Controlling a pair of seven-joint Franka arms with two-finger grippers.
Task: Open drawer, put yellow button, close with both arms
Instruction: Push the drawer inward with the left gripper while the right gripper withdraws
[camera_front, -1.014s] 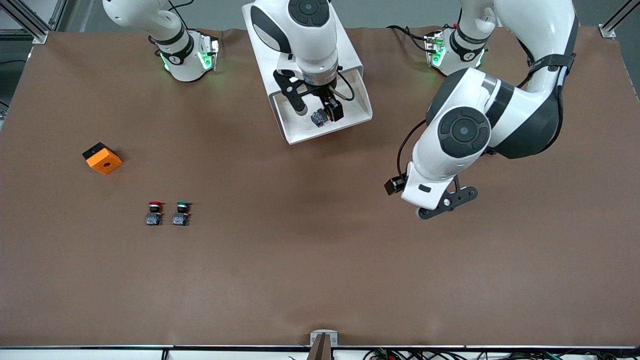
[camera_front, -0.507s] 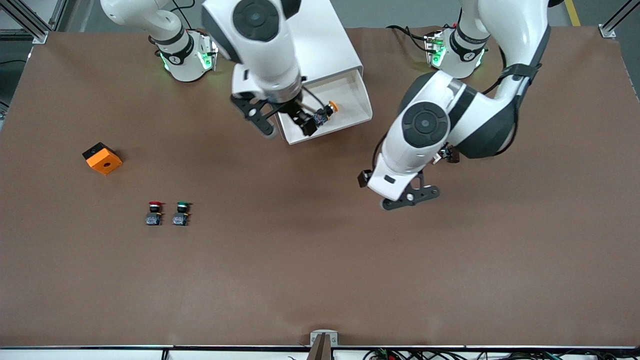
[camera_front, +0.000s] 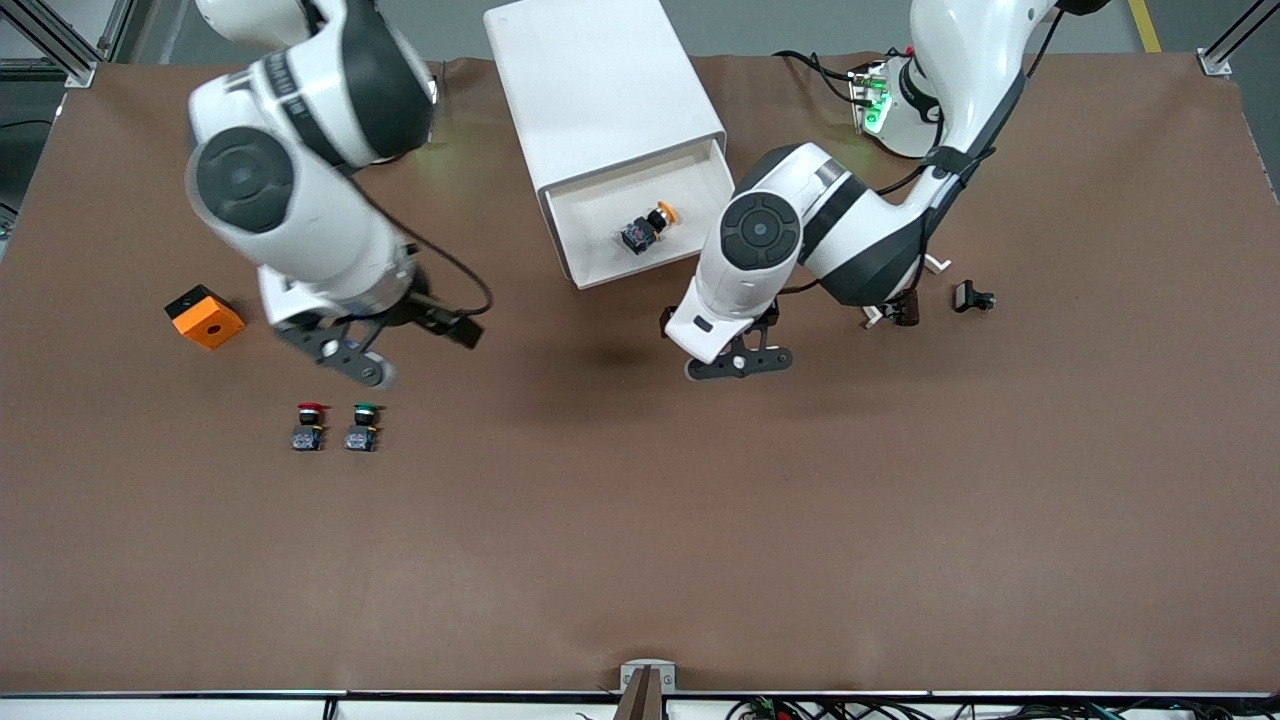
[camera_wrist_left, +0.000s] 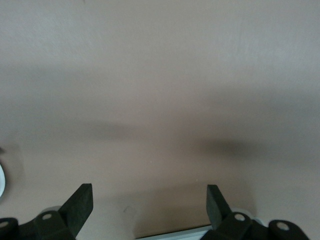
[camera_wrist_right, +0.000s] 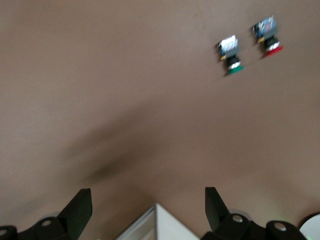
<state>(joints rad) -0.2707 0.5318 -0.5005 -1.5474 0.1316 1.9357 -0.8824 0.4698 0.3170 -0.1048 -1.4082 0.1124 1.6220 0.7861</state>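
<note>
Yellow button (camera_front: 648, 228) is lying in the open drawer (camera_front: 640, 232); left gripper (camera_front: 738, 362), fingers apart, is hovering closest, just off its front; right gripper (camera_front: 345, 355), apart, is hanging well off.

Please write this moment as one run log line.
yellow button: in open drawer | right gripper: open, over table | left gripper: open, before drawer

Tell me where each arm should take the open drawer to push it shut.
Don't pinch it; press the flat front panel of the drawer, the face nearest the front camera, pushing toward the cabinet. The yellow button lies inside. Left tool open, over the table before that panel; right tool open, high over the table.
</note>
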